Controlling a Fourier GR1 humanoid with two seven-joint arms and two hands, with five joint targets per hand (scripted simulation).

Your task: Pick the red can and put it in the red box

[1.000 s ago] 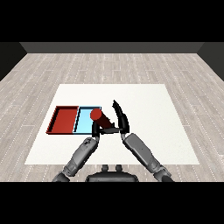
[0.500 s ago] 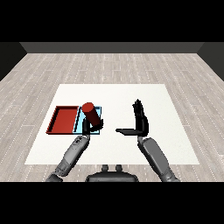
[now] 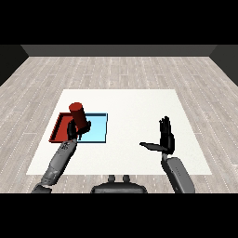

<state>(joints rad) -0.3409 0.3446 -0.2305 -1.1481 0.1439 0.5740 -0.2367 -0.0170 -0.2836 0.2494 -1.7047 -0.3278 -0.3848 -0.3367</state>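
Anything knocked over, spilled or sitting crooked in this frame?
Nothing stands out. The left hand holds the red can, slightly tilted, above the join of the red tray and light blue tray, which lie flush side by side. The right hand is open, apart from everything.

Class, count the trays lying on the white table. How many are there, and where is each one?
2. The red tray lies at the table's left side; the light blue tray lies right beside it, to its right. The red can and left hand partly cover them.
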